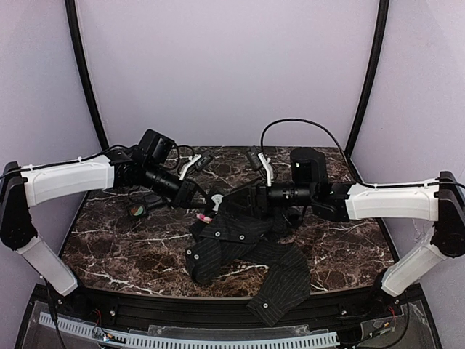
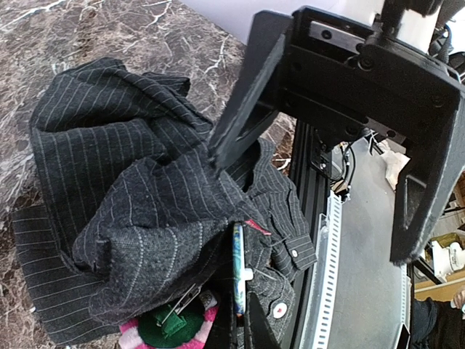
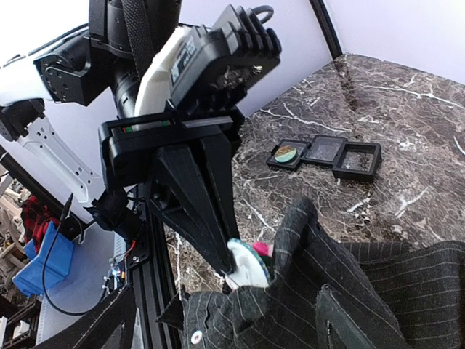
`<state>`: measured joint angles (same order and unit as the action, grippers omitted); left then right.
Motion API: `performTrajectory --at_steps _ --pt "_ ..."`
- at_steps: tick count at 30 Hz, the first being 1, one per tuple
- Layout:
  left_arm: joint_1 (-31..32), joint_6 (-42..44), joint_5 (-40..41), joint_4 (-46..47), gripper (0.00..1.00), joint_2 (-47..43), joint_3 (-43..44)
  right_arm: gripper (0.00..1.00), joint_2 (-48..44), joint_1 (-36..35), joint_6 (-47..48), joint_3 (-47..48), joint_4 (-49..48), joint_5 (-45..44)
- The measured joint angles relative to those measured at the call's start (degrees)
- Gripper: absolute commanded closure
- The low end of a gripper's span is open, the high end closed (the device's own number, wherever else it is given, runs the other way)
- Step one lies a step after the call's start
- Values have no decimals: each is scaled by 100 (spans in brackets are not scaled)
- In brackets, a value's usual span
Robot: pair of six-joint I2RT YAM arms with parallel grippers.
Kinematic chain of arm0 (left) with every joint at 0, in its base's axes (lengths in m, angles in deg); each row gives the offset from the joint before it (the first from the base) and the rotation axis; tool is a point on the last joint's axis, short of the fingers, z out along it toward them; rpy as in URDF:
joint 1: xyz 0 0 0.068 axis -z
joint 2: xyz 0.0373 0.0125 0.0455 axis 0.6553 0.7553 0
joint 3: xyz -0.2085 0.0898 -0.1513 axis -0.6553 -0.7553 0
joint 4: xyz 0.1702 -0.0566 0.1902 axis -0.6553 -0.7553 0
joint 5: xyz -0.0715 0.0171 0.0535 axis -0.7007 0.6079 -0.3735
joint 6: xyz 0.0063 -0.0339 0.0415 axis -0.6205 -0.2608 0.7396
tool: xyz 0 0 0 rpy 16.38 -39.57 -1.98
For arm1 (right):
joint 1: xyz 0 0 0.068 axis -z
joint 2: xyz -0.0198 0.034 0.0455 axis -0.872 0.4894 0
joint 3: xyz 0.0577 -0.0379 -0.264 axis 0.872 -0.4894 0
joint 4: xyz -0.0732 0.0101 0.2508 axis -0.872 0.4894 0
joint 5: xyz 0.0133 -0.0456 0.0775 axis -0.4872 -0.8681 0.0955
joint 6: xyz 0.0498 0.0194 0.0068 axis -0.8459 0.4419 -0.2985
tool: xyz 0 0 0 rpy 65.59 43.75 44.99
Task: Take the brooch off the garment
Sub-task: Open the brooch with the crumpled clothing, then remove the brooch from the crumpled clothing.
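Observation:
The brooch [image 2: 174, 329] shows pink petals, a green backing and a metal pin, tucked under a fold of the garment [image 2: 131, 189], a black pinstriped shirt. My left gripper [image 2: 238, 291] is shut on the brooch's round disc, seen edge-on. In the right wrist view the brooch [image 3: 251, 267] sits in the left gripper [image 3: 231, 256] at the shirt's raised edge [image 3: 341, 291]. My right gripper [image 3: 218, 334] stands open over the shirt, nothing between its fingers; its wide fingers [image 2: 240, 109] hang above the fold. From above, both grippers [image 1: 202, 209] [image 1: 236, 203] meet at the shirt [image 1: 240, 247].
Three small black square trays [image 3: 327, 154] lie joined on the marble table [image 3: 407, 94] beyond the shirt, one holding a round green thing. The table's front rail [image 2: 320, 218] runs close beside the garment. A sleeve hangs over the front edge [image 1: 280, 298].

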<state>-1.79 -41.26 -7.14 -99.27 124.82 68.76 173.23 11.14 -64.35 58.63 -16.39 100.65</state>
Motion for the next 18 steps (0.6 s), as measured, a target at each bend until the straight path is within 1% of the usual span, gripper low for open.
performTrajectory --at_steps 3,8,11,13,15,18 --pt "-31 0 44 -7 99 0 0 18 -50 -7 114 -105 278 -238" --pt "-44 0 66 -9 99 0 0 19 -50 -72 201 -184 562 -420" --pt "-44 0 70 -9 99 0 0 22 -13 -142 221 -188 651 -503" --pt "-44 0 76 -9 99 0 0 26 55 -197 232 -188 675 -553" --pt "-44 0 98 -9 99 -2 0 34 149 -245 238 -188 708 -597" --pt "-44 0 179 -11 99 -4 0 48 280 -289 291 -188 776 -667"
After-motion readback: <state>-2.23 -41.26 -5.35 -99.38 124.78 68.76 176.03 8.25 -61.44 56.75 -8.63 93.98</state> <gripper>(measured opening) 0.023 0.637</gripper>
